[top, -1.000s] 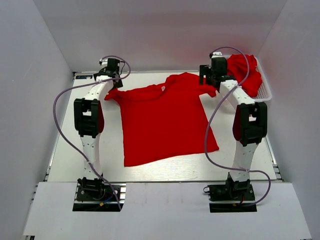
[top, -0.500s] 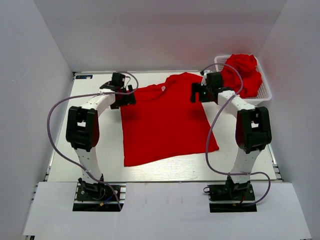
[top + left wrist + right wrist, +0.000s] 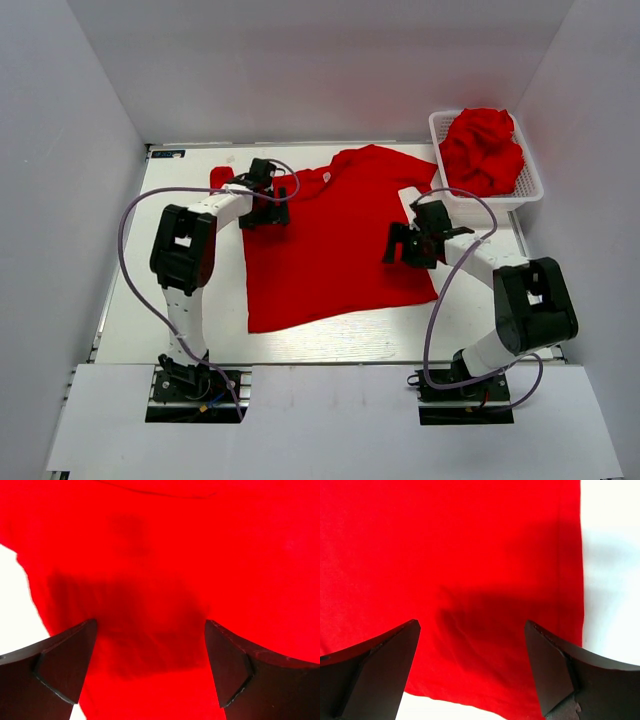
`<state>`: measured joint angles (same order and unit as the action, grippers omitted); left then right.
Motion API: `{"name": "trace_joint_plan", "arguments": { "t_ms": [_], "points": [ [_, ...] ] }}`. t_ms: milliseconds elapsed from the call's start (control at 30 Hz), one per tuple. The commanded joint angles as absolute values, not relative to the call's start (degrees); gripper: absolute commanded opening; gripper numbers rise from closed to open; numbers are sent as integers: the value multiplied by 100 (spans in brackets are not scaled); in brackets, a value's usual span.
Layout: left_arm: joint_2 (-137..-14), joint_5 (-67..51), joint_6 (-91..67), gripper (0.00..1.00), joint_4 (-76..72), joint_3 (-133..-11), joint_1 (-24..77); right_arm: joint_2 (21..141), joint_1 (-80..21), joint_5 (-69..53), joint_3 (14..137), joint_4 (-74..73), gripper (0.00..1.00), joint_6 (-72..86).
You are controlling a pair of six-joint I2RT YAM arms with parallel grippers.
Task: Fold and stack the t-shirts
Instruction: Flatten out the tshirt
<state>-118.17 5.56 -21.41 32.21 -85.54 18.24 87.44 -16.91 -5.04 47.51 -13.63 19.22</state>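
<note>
A red t-shirt (image 3: 330,240) lies spread flat on the white table, collar toward the back. My left gripper (image 3: 272,210) is open and empty, low over the shirt's left shoulder; its wrist view shows red cloth (image 3: 165,570) between the two dark fingers (image 3: 65,665). My right gripper (image 3: 405,245) is open and empty over the shirt's right side edge; its wrist view shows cloth (image 3: 470,570) and the shirt's edge against the table. More red shirts (image 3: 482,150) are heaped in the white basket (image 3: 530,190) at the back right.
Grey walls enclose the table on the left, back and right. Purple cables loop from both arms. The left sleeve (image 3: 222,178) pokes out behind the left arm. Bare table (image 3: 130,290) shows left of the shirt.
Both grippers have moved from the back sleeve corners toward the near side. The left now sits over the left shoulder, the right over the right side edge. The sleeves now lie flat.
</note>
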Motion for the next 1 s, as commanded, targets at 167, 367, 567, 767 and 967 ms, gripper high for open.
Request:
{"name": "trace_joint_plan", "arguments": {
  "t_ms": [167, 367, 567, 767, 967],
  "points": [
    [-11470, 616, -2522, 99, 2979, -7147, 1907, 9367, -1661, -308, 4851, -1213, 90, 2628],
    [-10593, 151, -3234, 99, 2856, -5530, 2249, 10228, -1644, -97, 5728, -1344, 90, 2645],
    [-9783, -866, -3981, 99, 3244, -4422, 3283, 11653, -1635, -26, 7609, -1766, 90, 2391],
    [-9685, -951, -3413, 99, 3838, -5506, 4666, 13050, -1644, -392, 10105, -2232, 90, 1708],
    [-9633, -125, -2602, 99, 4007, -7071, 5001, 12729, -1626, -282, 10960, -2241, 90, 1064]
  ]
}}
